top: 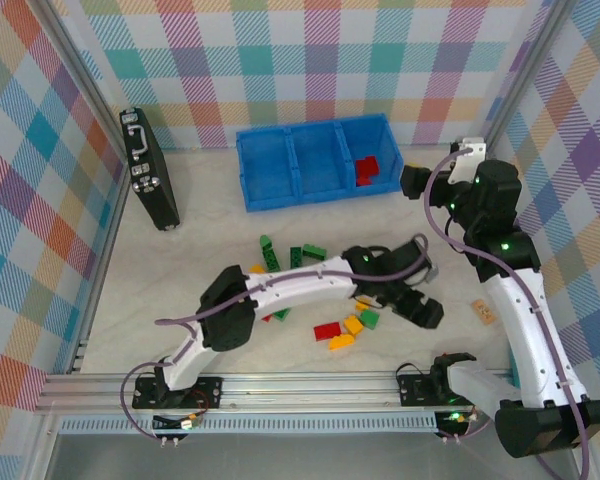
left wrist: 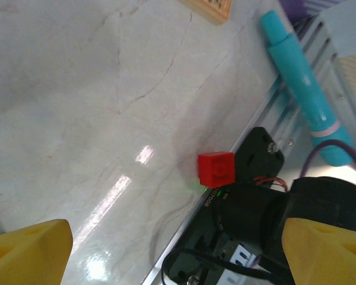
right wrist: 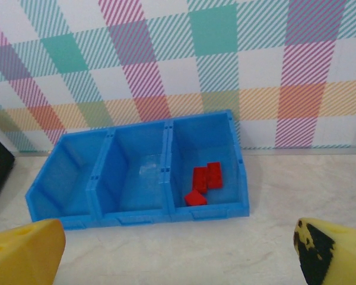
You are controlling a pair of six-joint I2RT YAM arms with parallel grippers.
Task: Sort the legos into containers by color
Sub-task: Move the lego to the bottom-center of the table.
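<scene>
The left hand point(left wrist: 178, 252) hangs spread near a red brick point(left wrist: 216, 168) on the worktop point(left wrist: 77, 119); the right hand point(right wrist: 178, 249), spread, faces the bins point(right wrist: 210, 212).

Open across the bare worktop point(top: 230, 240) between the containers point(top: 292, 197) and the scattered legos point(top: 348, 328). Blocked nearer in by the left arm point(top: 290, 285) lying over them, far left by the black case point(top: 152, 172).

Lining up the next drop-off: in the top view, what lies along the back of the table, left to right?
Black case → containers, left and middle compartments empty → red legos in the right compartment → right gripper, jaws open.
</scene>
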